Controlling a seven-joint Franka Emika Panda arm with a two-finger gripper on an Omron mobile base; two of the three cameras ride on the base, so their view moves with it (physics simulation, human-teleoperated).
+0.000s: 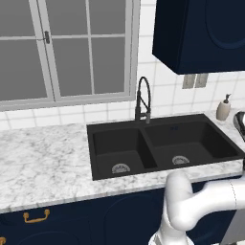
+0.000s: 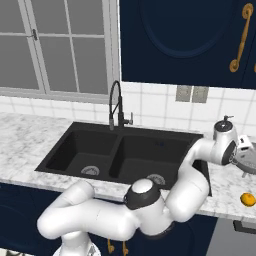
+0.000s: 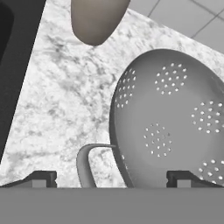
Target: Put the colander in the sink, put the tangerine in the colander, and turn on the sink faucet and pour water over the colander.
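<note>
The colander [image 3: 170,127] is a silver-grey bowl dotted with holes, resting on the marble counter right of the sink [image 2: 125,150]. My gripper [image 3: 111,179] is open just above it. One fingertip is outside the rim by the loop handle [image 3: 87,162], and the other fingertip [image 3: 183,178] is over the bowl. From the right base view the hand [image 2: 241,146] hovers at the colander [image 2: 248,162]. The tangerine [image 2: 247,199] lies on the counter nearer the front edge. The black gooseneck sink faucet [image 2: 117,107] stands behind the divider between the two basins, with no water running.
A beige soap dispenser [image 1: 223,107] stands by the tiled wall just behind the colander, and its base [image 3: 96,19] is close to the hand. The sink's black edge [image 3: 8,65] is nearby. Marble counter [image 1: 43,158] stretches left of the sink. Dark blue cabinets hang overhead.
</note>
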